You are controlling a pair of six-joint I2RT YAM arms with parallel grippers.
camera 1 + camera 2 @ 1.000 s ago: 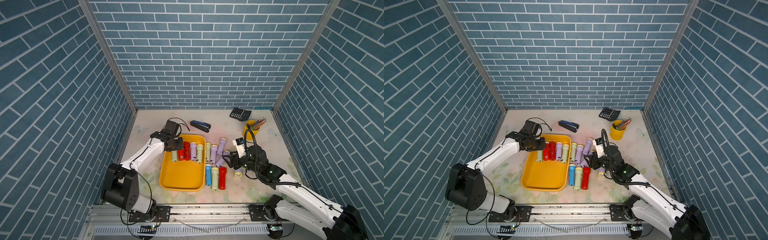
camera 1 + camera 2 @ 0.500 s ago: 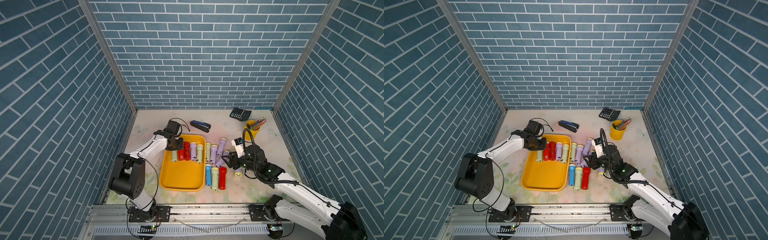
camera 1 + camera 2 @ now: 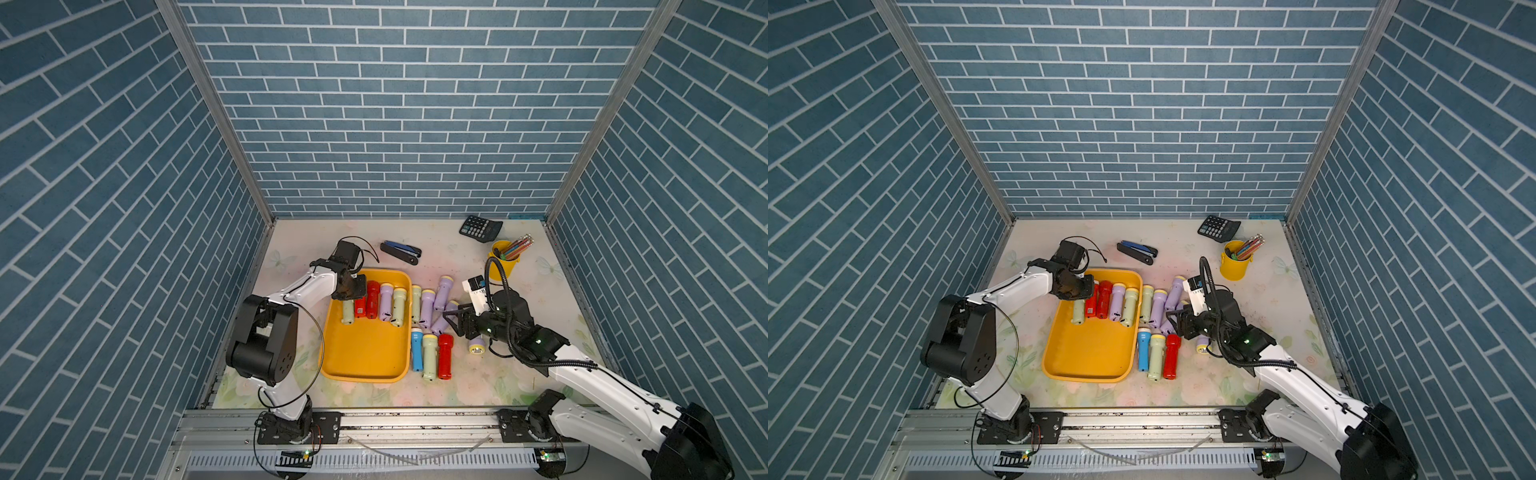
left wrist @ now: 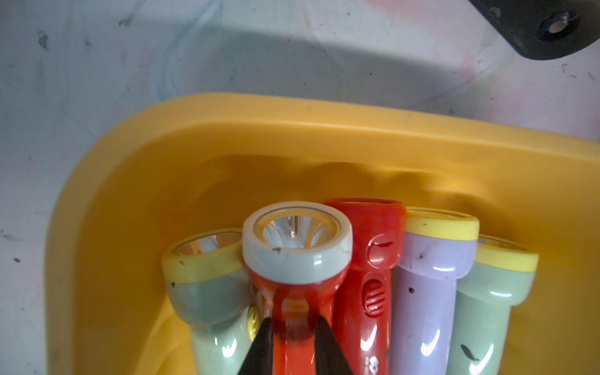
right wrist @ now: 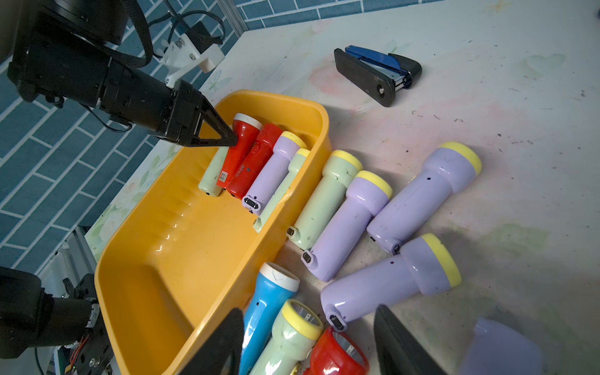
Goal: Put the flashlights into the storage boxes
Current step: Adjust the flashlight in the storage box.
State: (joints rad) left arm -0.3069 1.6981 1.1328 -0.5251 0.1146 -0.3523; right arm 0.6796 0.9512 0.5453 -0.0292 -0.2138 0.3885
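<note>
**tray_watcher:** Edges first. The left pincer (image 4: 292, 324) is clamped tight on the neck of the grey-headed red torch (image 4: 297, 250), inside the yellow tray (image 4: 292, 110). Straight ahead of the fingertips there's a strip of bare tray floor, then the far wall. On one side of the jaws a pale green torch (image 4: 207, 292) touches the held one, with the tray's rounded corner beyond it. On the other side there's an all-red torch (image 4: 370, 259), then a lilac torch (image 4: 428, 292). So basically no sideways room.

**yam_fan:** And back behind the wrist?

**tray_watcher:** Loads of space. Past the torch tails, that half of the tray is bare floor.

**yam_fan:** What about the other arm?

**tray_watcher:** The right pincer (image 5: 308, 310) hangs with its jaws apart, gripping nothing, over the table (image 5: 535, 162) outside the tray's long rim. Right under it are the heads of a green-and-yellow torch (image 5: 292, 334) and a second red torch (image 5: 334, 357). A blue torch (image 5: 266, 308) lies just beside the rim. Ahead of its fingertips, loose lilac torches (image 5: 422, 194) crowd together on the table. Farther ahead, a black and blue tool (image 5: 376, 74) lies well apart from them, with bare table around it.
</note>
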